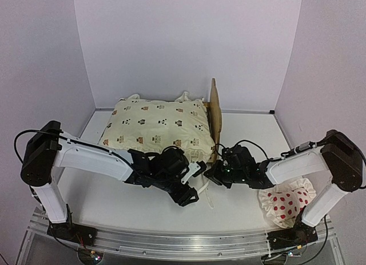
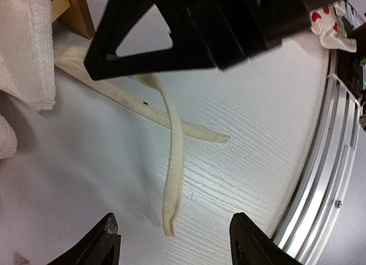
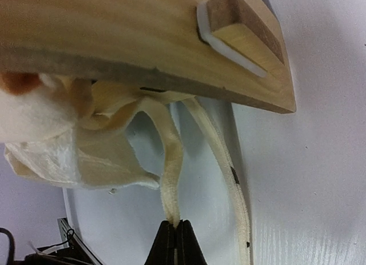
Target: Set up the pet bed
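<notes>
While the bed (image 1: 215,113) is holding the cover (image 1: 160,125), the right gripper (image 3: 175,242) is clamping one tie (image 3: 171,162), and the left gripper (image 2: 174,233) is hovering just beside, fingers (image 2: 103,245) spread apart.

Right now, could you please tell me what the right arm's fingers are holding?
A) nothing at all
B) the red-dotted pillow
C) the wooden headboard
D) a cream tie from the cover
D: in the right wrist view the right arm's fingers are shut on a cream tie that runs up to the cover beneath the wooden bed.
</notes>
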Robot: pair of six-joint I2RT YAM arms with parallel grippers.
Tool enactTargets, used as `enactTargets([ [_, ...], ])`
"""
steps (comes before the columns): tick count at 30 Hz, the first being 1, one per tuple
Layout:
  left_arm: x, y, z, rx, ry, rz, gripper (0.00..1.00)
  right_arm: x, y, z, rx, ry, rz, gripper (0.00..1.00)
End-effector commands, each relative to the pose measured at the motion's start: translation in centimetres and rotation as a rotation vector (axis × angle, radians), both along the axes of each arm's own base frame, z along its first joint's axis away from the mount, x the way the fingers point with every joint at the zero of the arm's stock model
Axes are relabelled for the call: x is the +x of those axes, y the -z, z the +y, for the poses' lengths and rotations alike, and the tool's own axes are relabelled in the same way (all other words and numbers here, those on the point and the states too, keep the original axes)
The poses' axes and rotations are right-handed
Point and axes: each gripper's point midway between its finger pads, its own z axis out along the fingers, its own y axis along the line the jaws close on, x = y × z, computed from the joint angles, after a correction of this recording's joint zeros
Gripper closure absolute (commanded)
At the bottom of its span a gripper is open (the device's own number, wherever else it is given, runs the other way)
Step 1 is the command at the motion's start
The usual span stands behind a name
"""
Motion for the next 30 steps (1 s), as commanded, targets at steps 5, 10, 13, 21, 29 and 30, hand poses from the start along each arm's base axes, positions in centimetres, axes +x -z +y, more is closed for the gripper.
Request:
enactTargets([
  [5,-0.5,0.4,-1.6,-0.085,0.094,-0.031,0.30,0.7,-0.6,-0.3,0.070,0.089,-0.026,1.00],
  [10,0.5,1.9,-2.4,-0.066,0.095,-0.082,0.63,0.4,0.2,-0.7,0.069,0.103,-0.008,1.00],
  [13,1.3,3.6,-2.5,-0.012,0.082,-0.106,0.85,0.1,0.7,-0.8,0.070,0.102,0.004,1.00],
  [21,2.4,4.9,-2.1,0.029,0.049,-0.150,1.00,-0.7,2.0,-2.6,0.027,0.127,0.009,1.00],
  [29,4.1,5.7,-1.9,0.095,0.011,-0.216,1.00,-1.9,4.7,-5.8,-0.060,0.182,0.024,0.91],
  [30,4.2,5.8,-2.1,0.096,0.011,-0.218,1.00,-2.0,4.9,-5.9,-0.065,0.181,0.025,0.88],
])
